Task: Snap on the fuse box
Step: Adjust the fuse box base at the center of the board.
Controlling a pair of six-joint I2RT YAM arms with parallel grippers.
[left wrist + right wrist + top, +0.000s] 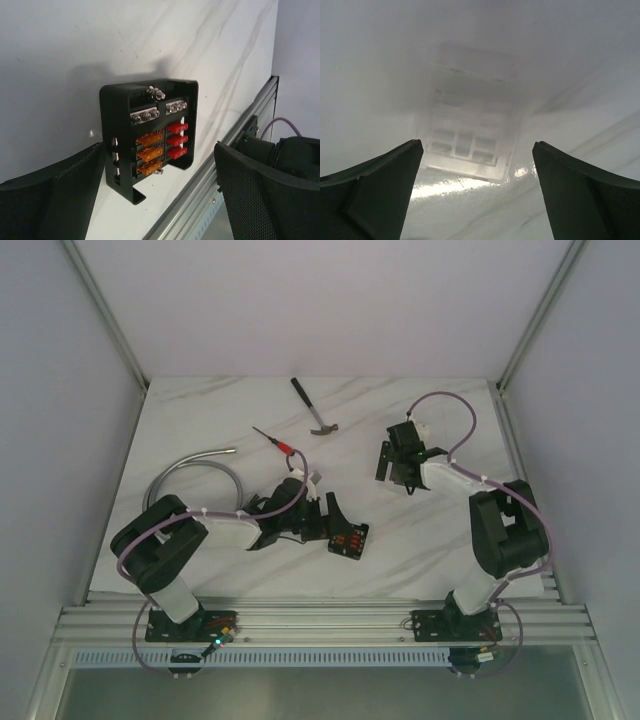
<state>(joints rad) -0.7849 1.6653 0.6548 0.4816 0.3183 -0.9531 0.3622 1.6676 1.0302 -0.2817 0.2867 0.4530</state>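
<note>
Two sets of jaws are spread wide, holding nothing. Left jaws [159, 150] frame the fuse box [150, 135], low in the middle of the counter [200, 410], not touching it. Right jaws [477, 144] hang over a blurry clear piece [470, 130]. Farther up lie a hose [200, 462], hammer [315, 410] and screwdriver [278, 443].

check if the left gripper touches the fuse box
Cannot tell: in the left wrist view one left gripper finger clears the fuse box, the other's edge lines up with its side.
</note>
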